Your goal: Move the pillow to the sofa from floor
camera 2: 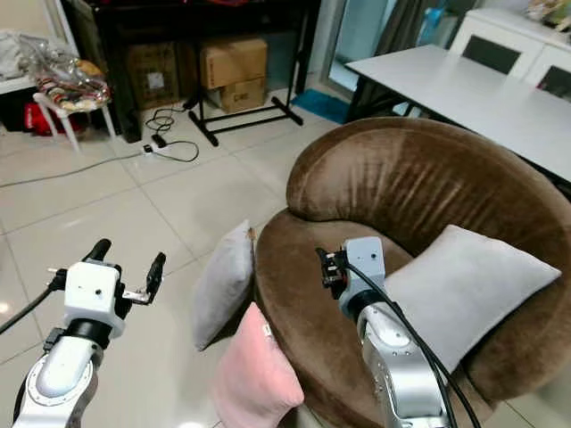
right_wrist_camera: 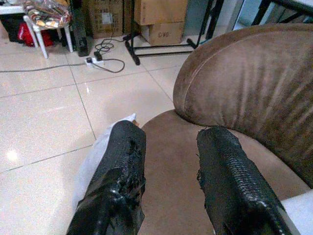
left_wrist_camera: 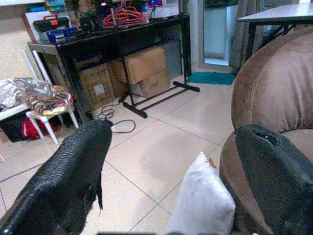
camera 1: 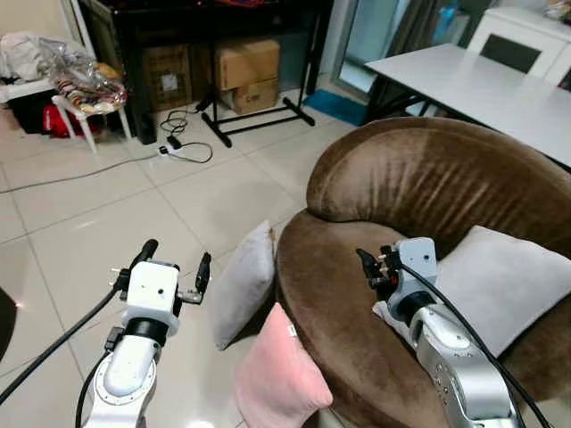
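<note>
A grey pillow (camera 1: 243, 283) stands on its edge on the tiled floor, leaning against the front of the round brown sofa (camera 1: 428, 178). A pink pillow (camera 1: 278, 374) leans against the sofa closer to me. Another grey pillow (camera 1: 500, 281) lies on the sofa seat at the right. My left gripper (camera 1: 174, 264) is open above the floor, just left of the grey floor pillow (left_wrist_camera: 203, 205). My right gripper (camera 1: 375, 266) hovers open over the sofa seat (right_wrist_camera: 166, 161), holding nothing.
A white table (camera 1: 482, 85) stands behind the sofa. At the back are a black rack with cardboard boxes (camera 1: 245, 71), a power strip with cables (camera 1: 178, 143) on the floor, and a white chair with bagged clutter (camera 1: 76, 85) at the left.
</note>
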Available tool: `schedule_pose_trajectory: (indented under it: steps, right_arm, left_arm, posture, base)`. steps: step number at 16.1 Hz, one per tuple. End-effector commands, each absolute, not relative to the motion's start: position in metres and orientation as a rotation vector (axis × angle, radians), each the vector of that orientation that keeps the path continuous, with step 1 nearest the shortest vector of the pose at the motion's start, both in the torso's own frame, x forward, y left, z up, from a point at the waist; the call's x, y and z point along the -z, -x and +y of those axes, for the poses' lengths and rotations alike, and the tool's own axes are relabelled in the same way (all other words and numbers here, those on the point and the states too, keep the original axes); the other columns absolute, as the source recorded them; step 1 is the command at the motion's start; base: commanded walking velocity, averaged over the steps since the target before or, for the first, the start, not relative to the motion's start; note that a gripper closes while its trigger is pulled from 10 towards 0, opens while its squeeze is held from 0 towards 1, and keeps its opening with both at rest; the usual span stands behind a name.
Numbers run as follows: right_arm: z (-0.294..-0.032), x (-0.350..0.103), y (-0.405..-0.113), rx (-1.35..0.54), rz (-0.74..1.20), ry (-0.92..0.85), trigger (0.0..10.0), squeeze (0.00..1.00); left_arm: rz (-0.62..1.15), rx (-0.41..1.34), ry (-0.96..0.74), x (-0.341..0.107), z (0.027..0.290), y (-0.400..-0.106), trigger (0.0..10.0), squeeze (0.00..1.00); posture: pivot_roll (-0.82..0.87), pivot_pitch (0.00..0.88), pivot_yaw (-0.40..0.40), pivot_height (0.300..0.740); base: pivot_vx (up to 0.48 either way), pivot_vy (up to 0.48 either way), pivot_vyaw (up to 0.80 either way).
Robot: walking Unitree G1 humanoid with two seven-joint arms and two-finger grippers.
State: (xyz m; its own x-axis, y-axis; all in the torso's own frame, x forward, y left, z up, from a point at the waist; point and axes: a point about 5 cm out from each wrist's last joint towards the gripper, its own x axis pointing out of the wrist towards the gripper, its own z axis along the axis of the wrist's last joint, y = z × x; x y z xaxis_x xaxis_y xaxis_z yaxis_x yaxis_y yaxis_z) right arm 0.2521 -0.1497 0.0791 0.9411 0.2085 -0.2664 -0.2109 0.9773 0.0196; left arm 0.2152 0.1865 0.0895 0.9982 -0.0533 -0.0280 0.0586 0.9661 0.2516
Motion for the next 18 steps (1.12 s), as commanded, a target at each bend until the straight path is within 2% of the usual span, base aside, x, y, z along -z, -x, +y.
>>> schedule_pose_trajectory:
  steps: [1,12,15,18]
  right_arm:
    - [-0.1601,-0.0738,-0.2501,-0.192,0.285,0.009,10.0,0.00]
    - [-0.1588,-0.0680,-0.2527,-0.224,0.313,0.052,10.0,0.00]
    - [-0.1609,-0.0686,-0.2541,-0.217,0.313,0.075,10.0,0.00]
    - [-0.1598,-0.0709,-0.2550,-0.240,0.304,0.127,10.0,0.00]
  left_arm:
    - [0.032,0.052,-0.254,-0.0852,0.1836,-0.2131,10.0,0.00]
    - [0.018,0.017,-0.284,-0.0828,0.1842,-0.2085,10.0,0.00]
    - [0.009,0.032,-0.276,-0.0840,0.1839,-0.2085,10.0,0.00]
    - [0.006,0.033,-0.269,-0.0847,0.1833,-0.2087,10.0,0.00]
  posture:
    - [0.02,0.000,-0.103,0.700]
    - [0.03,0.014,-0.118,0.600]
    - [0.02,0.023,-0.113,0.600]
    - [0.02,0.028,-0.111,0.600]
  base:
    - [0.000,0.000,0.00]
    - [0.000,0.000,0.00]
    - [0.000,0.000,0.00]
    - [0.294,0.000,0.27]
